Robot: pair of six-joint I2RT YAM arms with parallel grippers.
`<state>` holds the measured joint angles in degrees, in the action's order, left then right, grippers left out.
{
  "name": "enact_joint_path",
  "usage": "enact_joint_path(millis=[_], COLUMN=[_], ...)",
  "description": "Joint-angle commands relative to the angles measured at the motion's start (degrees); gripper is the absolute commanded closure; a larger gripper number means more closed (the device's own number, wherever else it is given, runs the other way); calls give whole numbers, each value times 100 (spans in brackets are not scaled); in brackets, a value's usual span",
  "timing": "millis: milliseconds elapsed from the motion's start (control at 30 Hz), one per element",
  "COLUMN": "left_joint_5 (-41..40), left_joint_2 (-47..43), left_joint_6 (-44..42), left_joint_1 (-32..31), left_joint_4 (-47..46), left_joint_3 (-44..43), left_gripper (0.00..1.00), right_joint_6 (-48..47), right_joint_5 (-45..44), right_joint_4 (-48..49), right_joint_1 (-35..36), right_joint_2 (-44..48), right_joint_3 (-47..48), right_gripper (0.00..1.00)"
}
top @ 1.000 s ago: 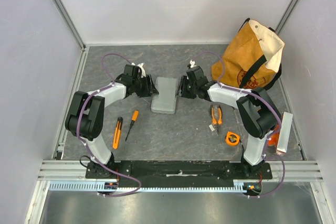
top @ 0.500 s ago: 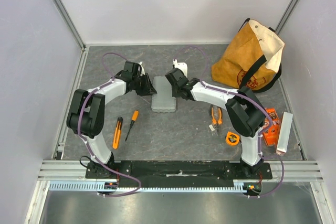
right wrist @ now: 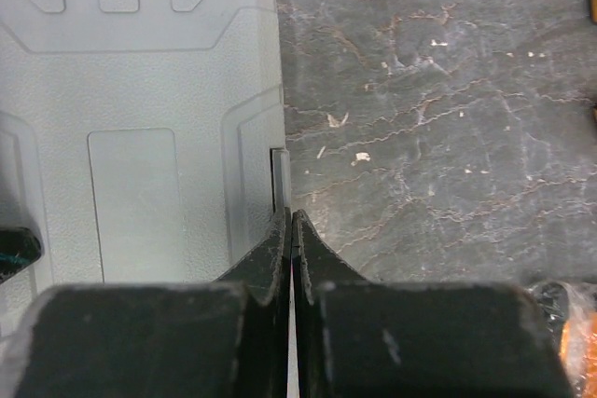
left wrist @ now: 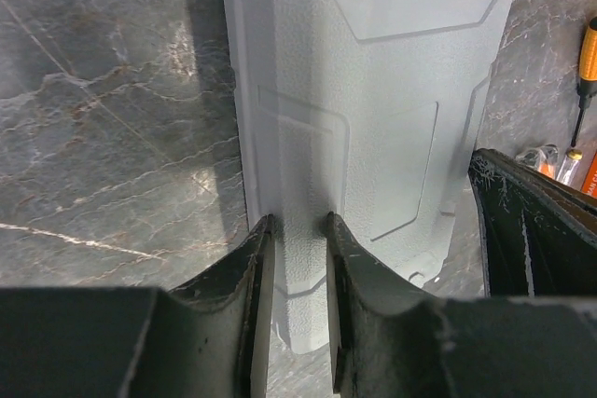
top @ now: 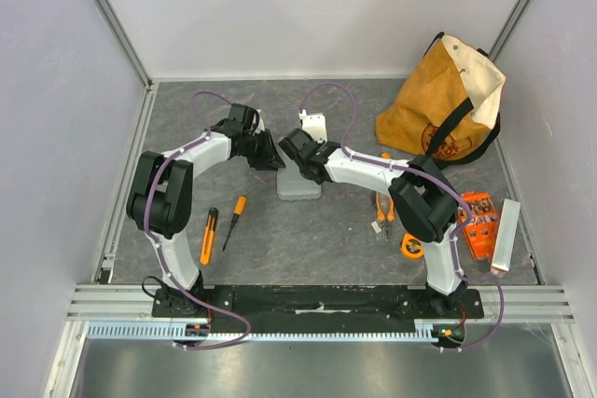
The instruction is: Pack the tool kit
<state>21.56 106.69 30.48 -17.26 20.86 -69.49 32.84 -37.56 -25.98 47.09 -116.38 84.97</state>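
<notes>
The tool kit, a closed flat grey case [top: 298, 185], lies mid-table. Its lid fills the left wrist view [left wrist: 373, 72] and the left of the right wrist view [right wrist: 140, 109]. My left gripper [top: 271, 157] is at the case's far left corner, its fingers [left wrist: 259, 258] a narrow gap apart, pinching the case's rim between them. My right gripper [top: 293, 163] is shut, its tips against a small tab [right wrist: 280, 174] on the case's edge. An orange knife [top: 208, 236], screwdriver [top: 234, 219], pliers [top: 382, 210] and tape measure [top: 412, 246] lie loose.
A tan canvas bag with black straps [top: 448, 104] stands at the back right. An orange bit box [top: 476, 221] and a grey bar [top: 504, 233] lie at the right edge. White walls and rails enclose the table.
My right arm has swung left over the case's far end, uncovering the orange bit box. My left gripper has shifted slightly right, close to the right one. The case has slid a little right.
</notes>
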Motion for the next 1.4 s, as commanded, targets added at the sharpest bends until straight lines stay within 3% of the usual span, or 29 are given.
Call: enact_joint_path(millis=[0,367,600,800,867,1367], left_joint_5=[-732,-829,-733,-557,-565,-583], left_joint_2=[493,554,519,502,484,519], left_joint_6=[2,142,55,37,2,-42], left_joint_1=[-6,-23,-23,-24,-32,-23], left_joint_4=[1245,1315,1324,1262,1271,1333], left_joint_3=[217,129,94,15,-11,-126], left_gripper=[92,97,94,76,74,71], right_joint_6=[-6,-23,-708,-735,-744,-805], right_joint_5=[-858,-1201,1,1179,1636,3228], right_joint_4=[-1445,-1595,-523,-198,-14,760], right_joint_1=[-130,-349,-525,-745,-859,-1290], right_joint_2=[-377,-316,826,1108,1152,766], right_joint_3=[-68,-130,-394,-437,-534,-710], right_gripper=[100,100,99,62,55,54])
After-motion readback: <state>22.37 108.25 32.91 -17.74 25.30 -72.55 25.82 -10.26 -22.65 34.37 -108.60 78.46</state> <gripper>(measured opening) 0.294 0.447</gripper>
